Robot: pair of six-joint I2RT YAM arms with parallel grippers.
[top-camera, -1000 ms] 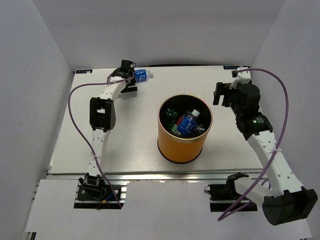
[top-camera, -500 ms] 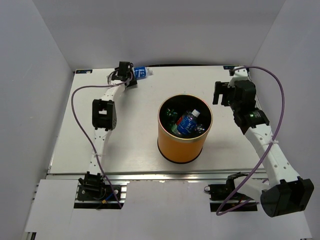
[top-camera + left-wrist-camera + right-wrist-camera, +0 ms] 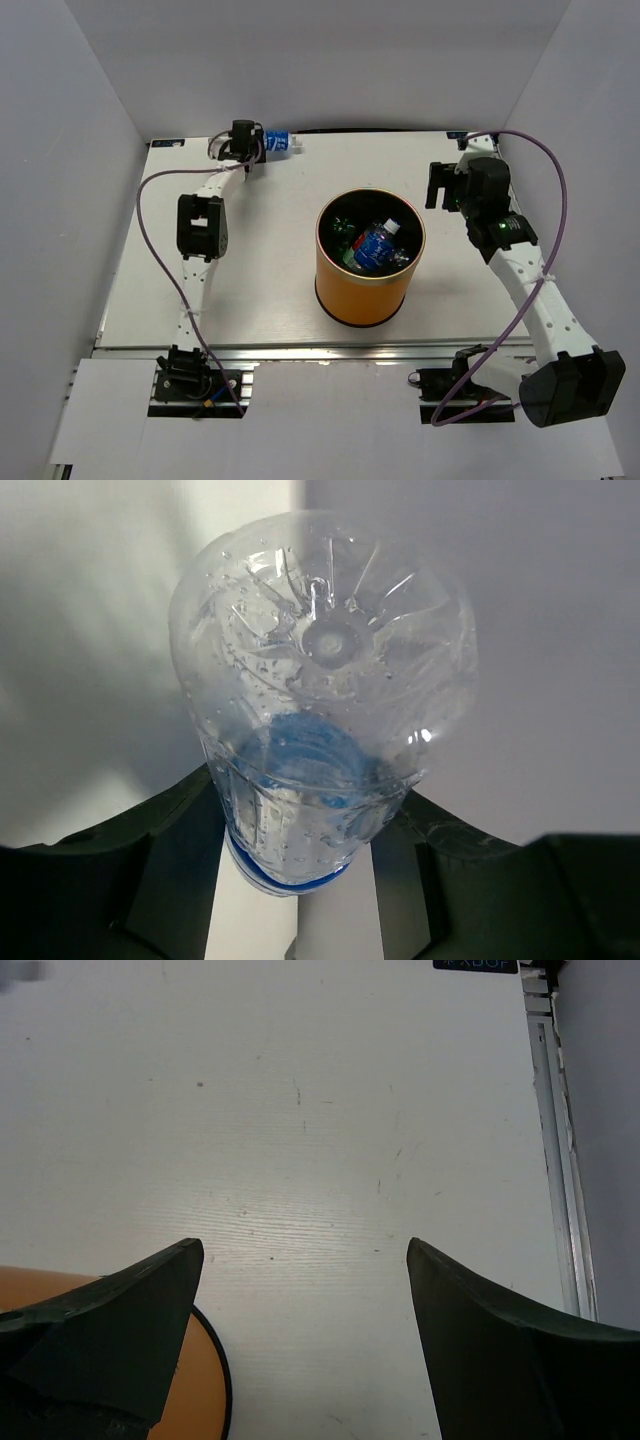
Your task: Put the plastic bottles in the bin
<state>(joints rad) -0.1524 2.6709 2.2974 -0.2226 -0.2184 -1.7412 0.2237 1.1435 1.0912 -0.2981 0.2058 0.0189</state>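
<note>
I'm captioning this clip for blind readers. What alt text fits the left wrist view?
A clear plastic bottle, beaded with droplets, fills the view base-first, gripped between the dark fingers of the left claw. Blue shows through its lower part, and pale grey walls lie behind.

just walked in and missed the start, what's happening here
The left gripper is clamped on a clear bottle with a blue label at the far-left corner of the table. The orange bin in the middle already holds several bottles. The right gripper is open and empty, above bare table right of the bin.
</note>
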